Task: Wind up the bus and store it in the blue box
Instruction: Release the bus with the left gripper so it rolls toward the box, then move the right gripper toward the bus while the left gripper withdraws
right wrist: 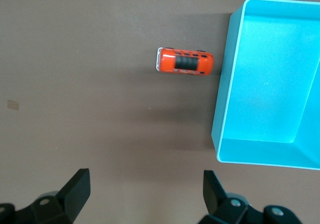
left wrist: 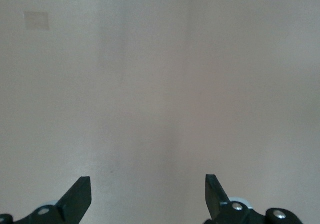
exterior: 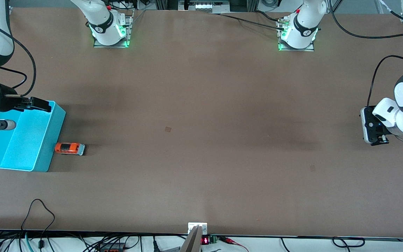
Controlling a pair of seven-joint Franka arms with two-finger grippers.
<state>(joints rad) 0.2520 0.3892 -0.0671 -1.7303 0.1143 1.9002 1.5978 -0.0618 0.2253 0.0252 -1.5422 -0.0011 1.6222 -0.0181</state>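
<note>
The small orange bus (exterior: 69,148) with a black roof stands on the table, right beside the blue box (exterior: 53,140), at the box's end nearer the camera. In the right wrist view the bus (right wrist: 185,61) sits close to the blue box's wall (right wrist: 223,98); the box holds nothing. My right gripper (exterior: 37,104) hangs high over the table by the box, at the right arm's end. It (right wrist: 146,181) is open and holds nothing. My left gripper (exterior: 374,133) waits high over the left arm's end of the table. It (left wrist: 148,184) is open above bare tabletop.
A small square patch (exterior: 167,129) marks the brown tabletop near its middle. Cables and a small display (exterior: 205,240) lie along the table edge nearest the camera. Both arm bases (exterior: 110,33) (exterior: 297,35) stand at the table edge farthest from the camera.
</note>
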